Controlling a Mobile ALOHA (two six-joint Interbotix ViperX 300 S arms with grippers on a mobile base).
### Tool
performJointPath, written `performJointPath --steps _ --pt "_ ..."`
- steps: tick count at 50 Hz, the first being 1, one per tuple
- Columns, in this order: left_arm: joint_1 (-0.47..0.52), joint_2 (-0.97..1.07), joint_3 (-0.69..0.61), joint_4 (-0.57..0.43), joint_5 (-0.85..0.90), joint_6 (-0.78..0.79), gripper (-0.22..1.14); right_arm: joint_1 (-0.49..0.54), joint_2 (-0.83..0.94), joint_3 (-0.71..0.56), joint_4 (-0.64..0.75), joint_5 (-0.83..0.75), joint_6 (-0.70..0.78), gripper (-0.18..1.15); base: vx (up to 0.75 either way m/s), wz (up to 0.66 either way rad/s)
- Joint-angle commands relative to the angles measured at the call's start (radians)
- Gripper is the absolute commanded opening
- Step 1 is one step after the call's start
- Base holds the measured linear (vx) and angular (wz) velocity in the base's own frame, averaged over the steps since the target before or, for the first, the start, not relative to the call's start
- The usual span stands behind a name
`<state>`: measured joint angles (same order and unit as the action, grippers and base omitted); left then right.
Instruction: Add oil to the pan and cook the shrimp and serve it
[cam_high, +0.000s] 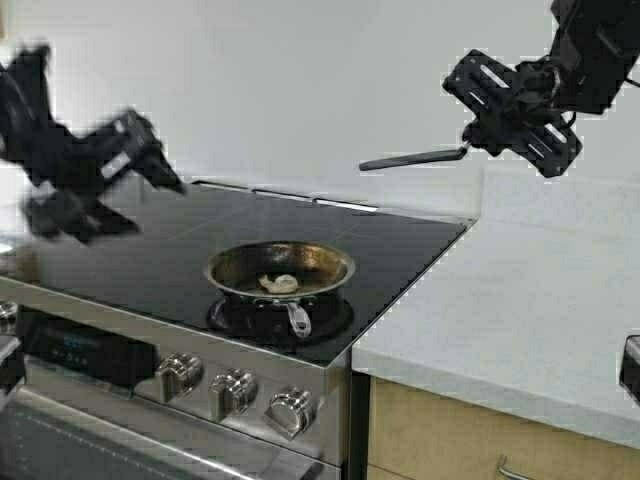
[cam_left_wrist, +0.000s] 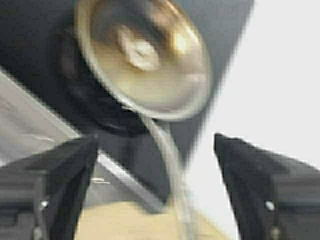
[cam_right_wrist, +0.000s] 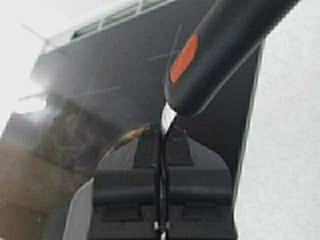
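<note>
The steel pan (cam_high: 235, 262) sits on the front burner of the black stovetop, its long handle (cam_high: 298, 318) pointing to the front. The pale curled shrimp (cam_high: 279, 284) lies inside it. My left gripper (cam_high: 140, 200) is open and empty, up in the air to the left of the pan. In the left wrist view the pan (cam_left_wrist: 170, 85) and shrimp (cam_left_wrist: 140, 50) show beyond the open gripper (cam_left_wrist: 155, 150). My right gripper (cam_high: 470, 150), high at the back right, is shut on a spatula (cam_high: 410, 158), pinching its thin metal shank (cam_right_wrist: 167, 117); the black handle (cam_right_wrist: 225, 55) points away. The oil is out of view.
The stove's control knobs (cam_high: 232, 392) and panel (cam_high: 80, 345) line its front. A white counter (cam_high: 520, 290) runs to the right of the stove, with a dark object (cam_high: 630, 368) at its right edge. A wooden cabinet (cam_high: 450, 440) is below it.
</note>
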<state>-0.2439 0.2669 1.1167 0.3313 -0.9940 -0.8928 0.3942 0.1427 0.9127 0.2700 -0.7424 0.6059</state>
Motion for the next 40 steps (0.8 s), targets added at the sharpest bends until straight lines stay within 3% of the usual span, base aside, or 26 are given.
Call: performJointPath --steps 1,11,40 --pt "-0.006 0.239 -0.121 0.126 -0.21 -0.137 1.0 -0.003 -0.015 -0.011 0.005 -0.002 0.003 0.07 0.0 0.0" --pt "-0.006 0.46 -0.261 0.209 -0.29 -0.273 1.0 -0.002 -0.006 -0.005 0.009 -0.003 0.006 0.07 0.0 0.0" --pt "-0.107 0.63 -0.463 0.249 -0.291 -0.423 1.0 -0.002 0.015 -0.008 0.018 -0.003 0.011 0.07 0.0 0.0"
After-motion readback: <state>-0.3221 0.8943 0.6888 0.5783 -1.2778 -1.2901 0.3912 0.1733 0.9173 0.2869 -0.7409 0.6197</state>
